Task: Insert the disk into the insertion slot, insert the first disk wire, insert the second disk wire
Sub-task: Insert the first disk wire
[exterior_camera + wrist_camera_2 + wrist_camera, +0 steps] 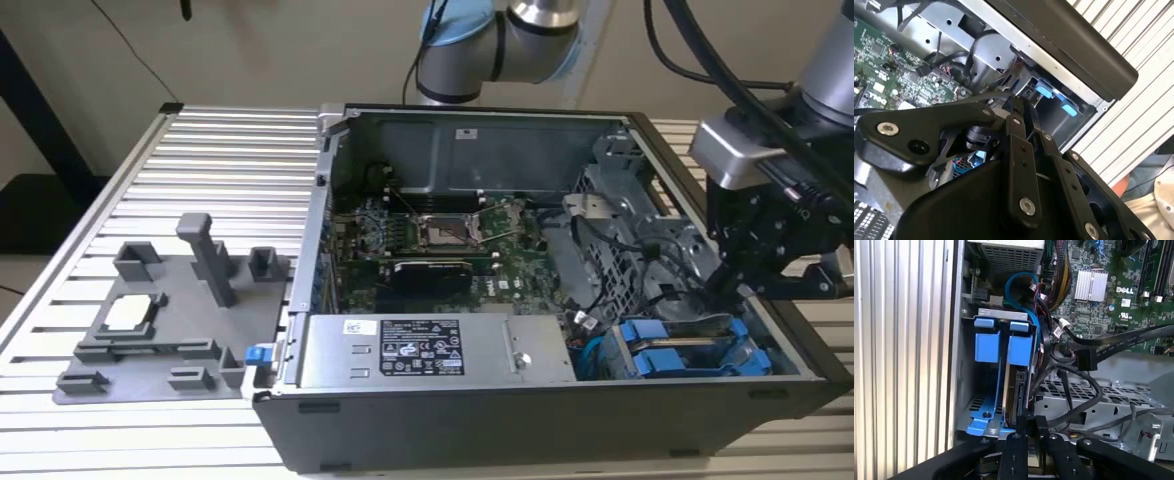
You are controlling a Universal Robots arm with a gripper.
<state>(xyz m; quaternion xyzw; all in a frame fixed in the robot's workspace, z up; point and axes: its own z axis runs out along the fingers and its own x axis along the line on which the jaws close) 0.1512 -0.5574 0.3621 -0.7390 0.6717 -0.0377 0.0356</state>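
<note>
Gripper [1031,424]: clenched, tips nearly together at the disk's edge; you cannot tell what it pinches.
Disk [1019,390]: seated in the slot [965,390].
In your way: black cables [1074,385] crowding just beside it.

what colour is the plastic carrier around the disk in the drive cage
Bright blue; the carrier on the disk shows best in the first wrist view.

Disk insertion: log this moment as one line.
disk: in insertion slot | gripper: at disk's end | black wire connector: hanging beside cage
</note>
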